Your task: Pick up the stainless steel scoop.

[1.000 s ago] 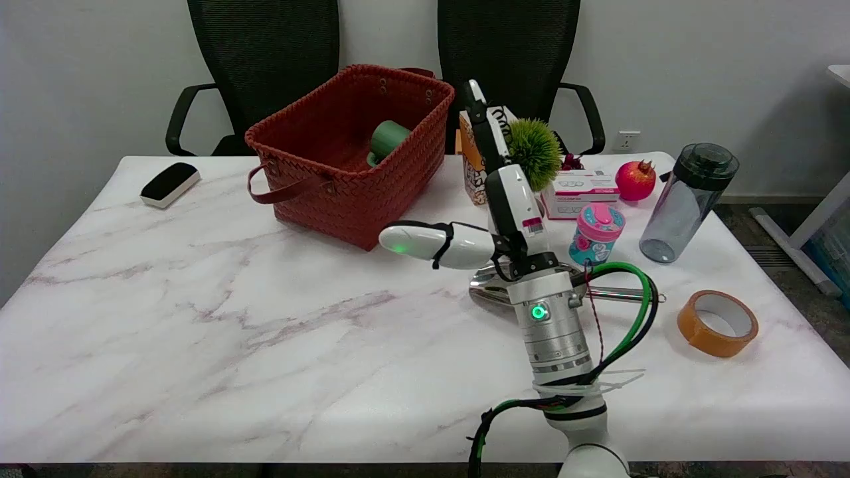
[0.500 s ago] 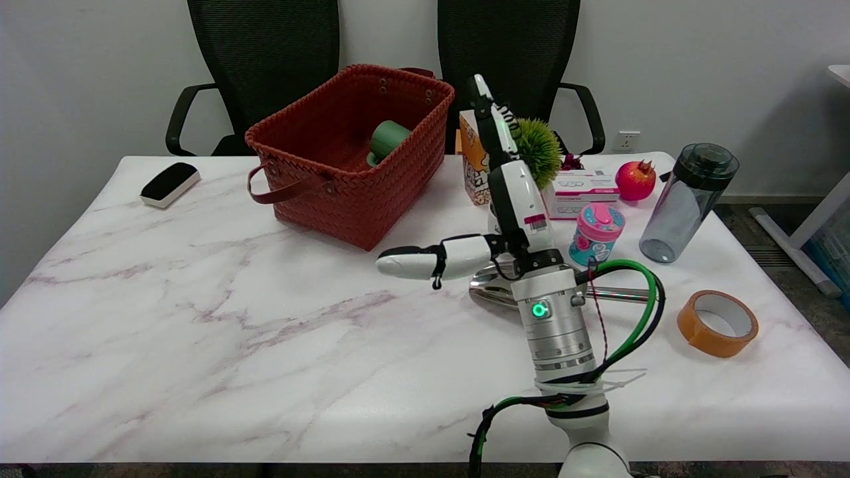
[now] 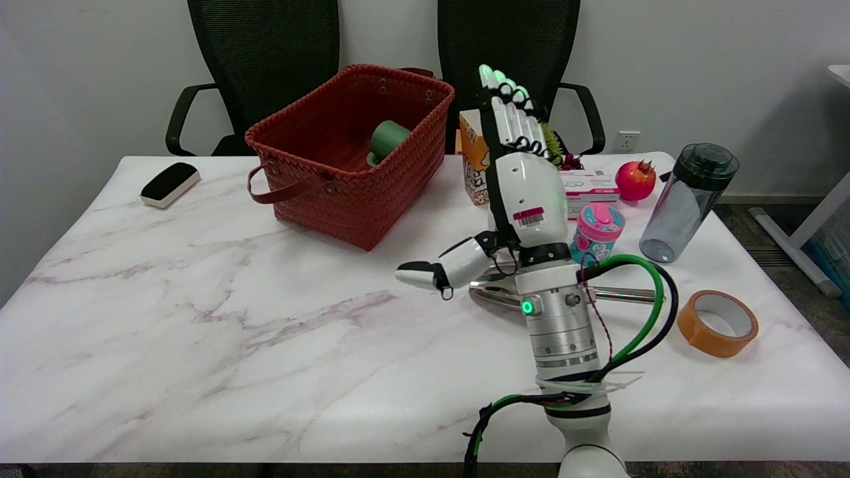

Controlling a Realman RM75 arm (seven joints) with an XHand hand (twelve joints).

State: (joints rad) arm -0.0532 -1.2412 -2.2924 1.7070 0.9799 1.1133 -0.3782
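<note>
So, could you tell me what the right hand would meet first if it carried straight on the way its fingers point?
Probably nothing on the table. The right hand points up and away, above the popcorn box; beyond lies a black chair. Depth is unclear.

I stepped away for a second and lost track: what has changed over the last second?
The right hand has rolled about its wrist, so its broad back now faces the camera where it showed edge-on before, and its thumb has swung down and in toward the stainless steel scoop. It holds nothing, fingers straight and pointing away. The scoop lies unmoved on the table, partly behind the wrist; the red basket and tape roll are also unmoved.
</note>
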